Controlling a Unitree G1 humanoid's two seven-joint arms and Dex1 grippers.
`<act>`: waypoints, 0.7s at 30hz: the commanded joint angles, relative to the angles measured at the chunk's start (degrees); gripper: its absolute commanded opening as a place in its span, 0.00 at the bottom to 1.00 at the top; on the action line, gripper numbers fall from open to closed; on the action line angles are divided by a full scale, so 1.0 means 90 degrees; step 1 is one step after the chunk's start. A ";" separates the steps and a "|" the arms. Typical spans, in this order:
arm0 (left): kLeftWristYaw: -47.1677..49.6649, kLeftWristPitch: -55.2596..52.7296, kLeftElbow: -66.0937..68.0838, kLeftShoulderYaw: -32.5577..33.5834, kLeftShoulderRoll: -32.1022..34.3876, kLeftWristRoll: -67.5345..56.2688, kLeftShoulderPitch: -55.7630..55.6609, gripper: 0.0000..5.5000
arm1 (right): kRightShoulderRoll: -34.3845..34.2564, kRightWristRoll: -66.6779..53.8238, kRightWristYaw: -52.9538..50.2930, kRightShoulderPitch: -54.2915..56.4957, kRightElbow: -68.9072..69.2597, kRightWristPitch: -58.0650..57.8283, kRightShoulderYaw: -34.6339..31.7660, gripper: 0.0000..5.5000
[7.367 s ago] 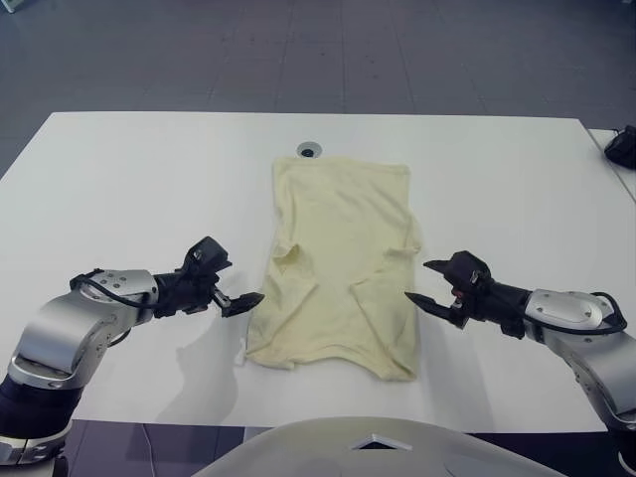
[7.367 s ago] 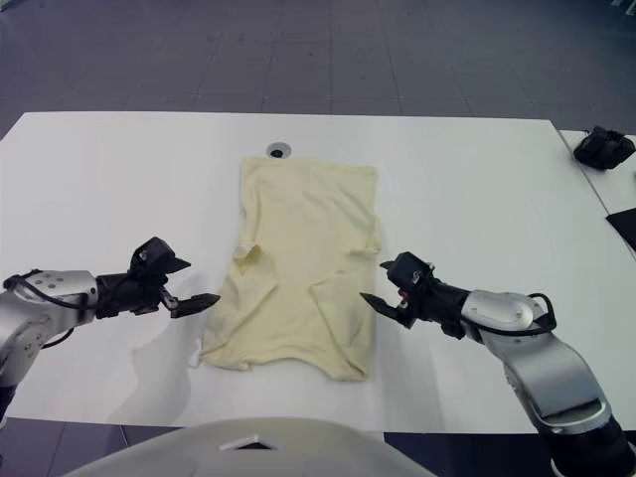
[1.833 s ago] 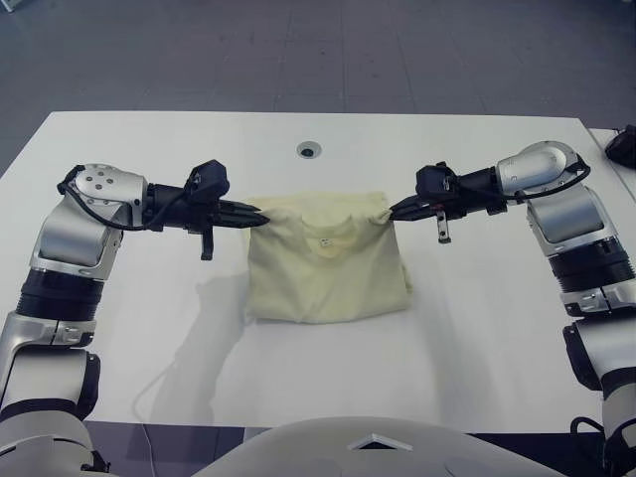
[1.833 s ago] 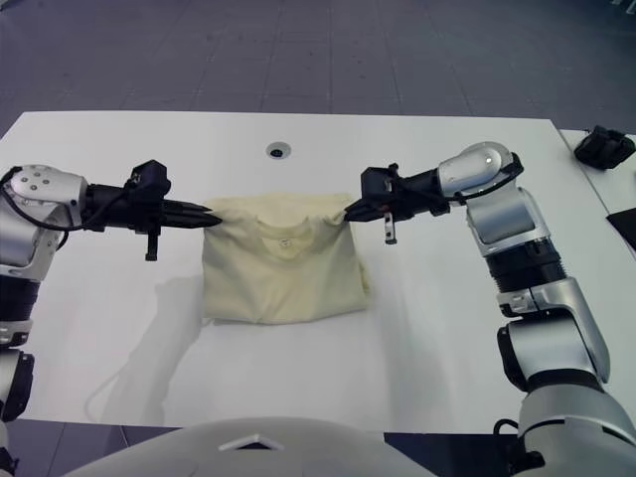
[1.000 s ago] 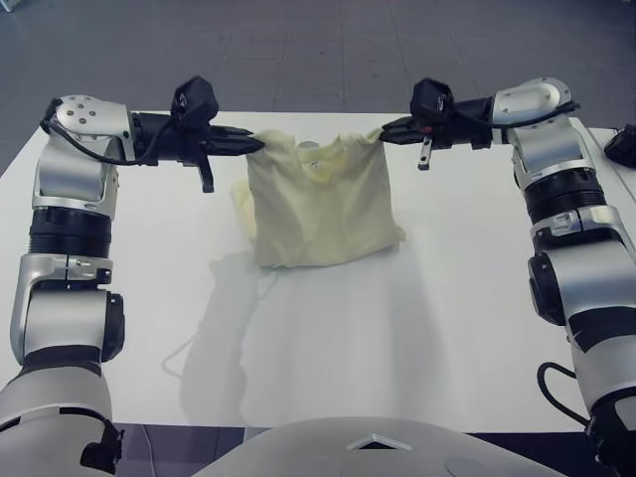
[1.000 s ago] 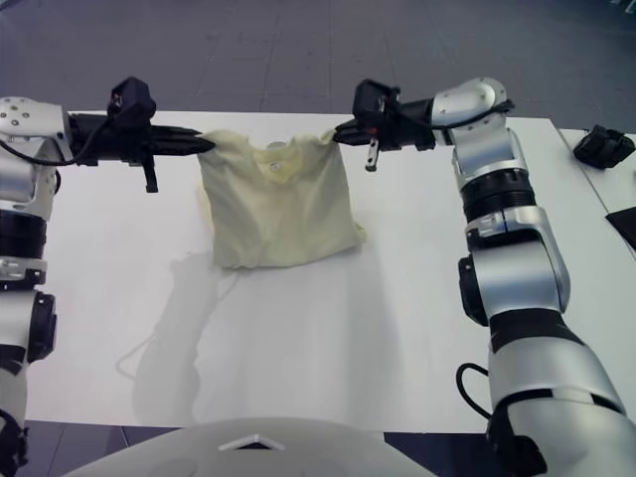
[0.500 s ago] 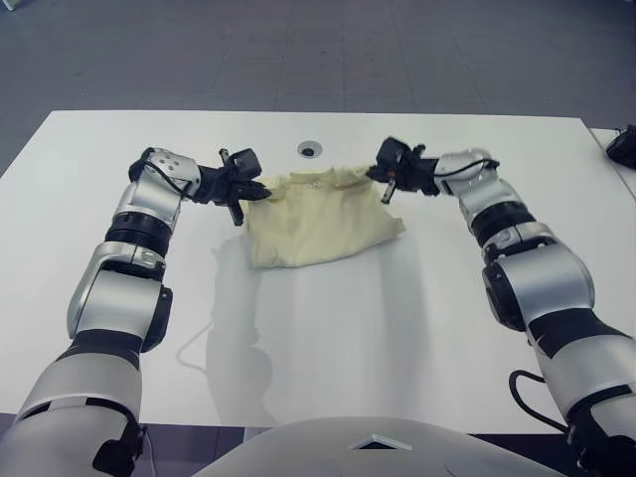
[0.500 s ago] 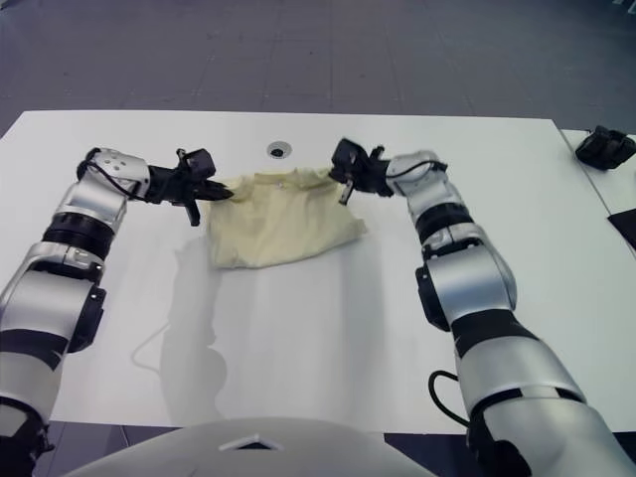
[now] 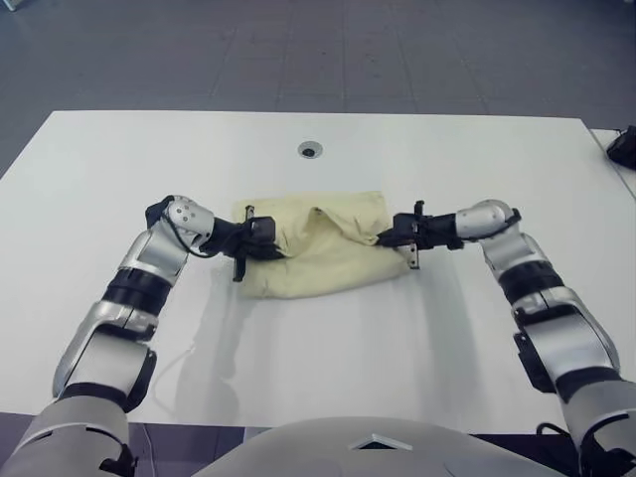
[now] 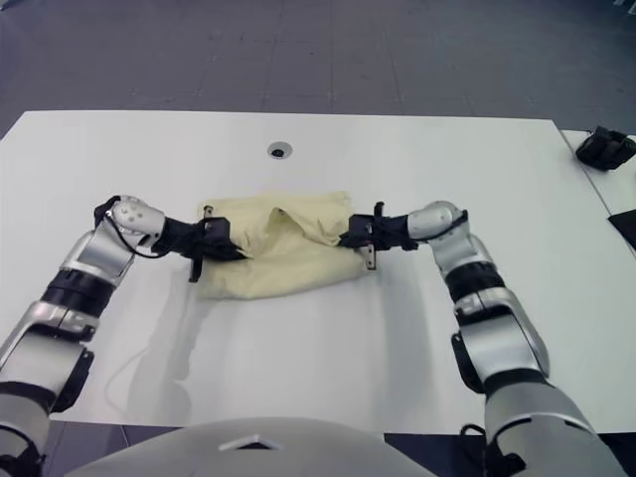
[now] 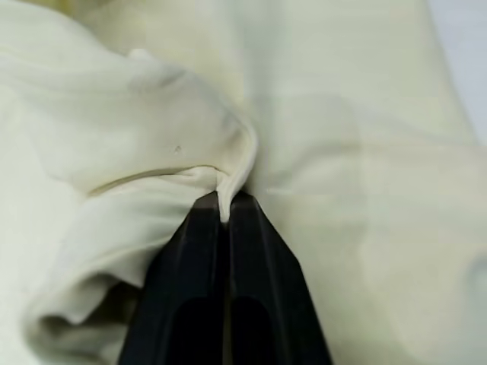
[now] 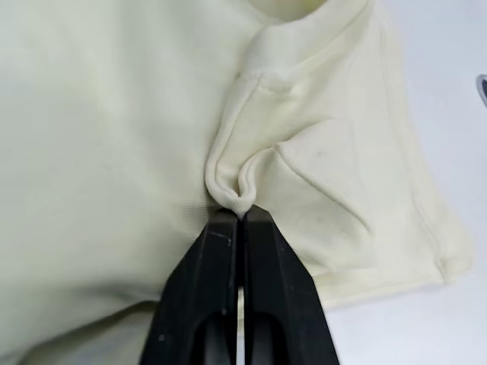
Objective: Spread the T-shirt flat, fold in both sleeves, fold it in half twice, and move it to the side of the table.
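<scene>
The pale yellow T-shirt (image 9: 318, 243) lies folded into a low, wide bundle on the middle of the white table (image 9: 99, 169). My left gripper (image 9: 274, 248) is shut on a pinch of cloth at the bundle's left side. My right gripper (image 9: 383, 237) is shut on a fold at its right side, near the table surface. Between the two grips the cloth sags in a small hump (image 9: 323, 216). In the left wrist view the black fingers (image 11: 199, 251) clamp a thin ridge of fabric. The right wrist view has the fingers (image 12: 214, 258) pinching a seam near the collar.
A round grey hole (image 9: 310, 150) is set in the table behind the shirt. A black object (image 10: 602, 147) sits at the far right edge. Bare white tabletop lies in front of the shirt and to both sides.
Both grippers, still holding the shirt, came down and toward me, laying the upper edge over the rest. The bundle is now lower and wider.
</scene>
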State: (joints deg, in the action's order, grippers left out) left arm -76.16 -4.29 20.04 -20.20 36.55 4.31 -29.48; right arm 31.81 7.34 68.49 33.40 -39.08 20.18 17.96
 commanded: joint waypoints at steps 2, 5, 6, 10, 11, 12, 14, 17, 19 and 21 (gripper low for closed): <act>-0.0201 -0.0685 -0.0851 0.0206 0.0450 -0.0285 0.0456 0.00 | 0.0968 -0.0268 0.0513 -0.1752 0.2371 -0.1237 0.0017 0.00; -0.0148 -0.1167 -0.0996 0.0492 0.0385 -0.0677 0.0249 0.00 | 0.0810 -0.0646 0.0050 -0.1619 0.3015 -0.1982 -0.0339 0.00; -0.0136 -0.1264 -0.0990 0.0553 0.0364 -0.0761 0.0166 0.00 | 0.0720 -0.0719 -0.0059 -0.1469 0.3042 -0.2170 -0.0403 0.00; 0.0051 -0.1534 -0.0666 0.0687 0.0149 -0.0911 -0.0338 0.00 | 0.0440 -0.0803 -0.0365 -0.0820 0.2700 -0.2517 -0.0501 0.00; 0.0103 -0.1544 -0.0534 0.0683 0.0105 -0.0901 -0.0458 0.00 | 0.0399 -0.0809 -0.0391 -0.0699 0.2588 -0.2549 -0.0515 0.00; 0.0151 -0.1525 -0.0365 0.0667 0.0068 -0.0873 -0.0580 0.00 | 0.0366 -0.0809 -0.0423 -0.0575 0.2447 -0.2556 -0.0533 0.00; 0.0285 -0.1471 0.0069 0.0633 -0.0036 -0.0789 -0.0838 0.00 | 0.0329 -0.0835 -0.0464 -0.0347 0.2196 -0.2579 -0.0575 0.00; 0.0466 -0.1336 0.0629 0.0585 -0.0161 -0.0674 -0.1099 0.00 | 0.0235 -0.0843 -0.0487 -0.0025 0.1726 -0.2526 -0.0567 0.00; 0.0602 -0.1173 0.1043 0.0538 -0.0267 -0.0569 -0.1254 0.00 | 0.0132 -0.0769 -0.0560 0.0190 0.1253 -0.2401 -0.0542 0.00; 0.0799 -0.1050 0.1421 0.0502 -0.0405 -0.0435 -0.1397 0.00 | 0.0025 -0.0653 -0.0683 0.0356 0.0787 -0.2235 -0.0497 0.00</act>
State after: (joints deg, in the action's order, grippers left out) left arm -70.83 -15.00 29.37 -15.15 34.19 -1.40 -39.68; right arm 33.09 0.16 63.45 34.16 -27.77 -1.38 13.21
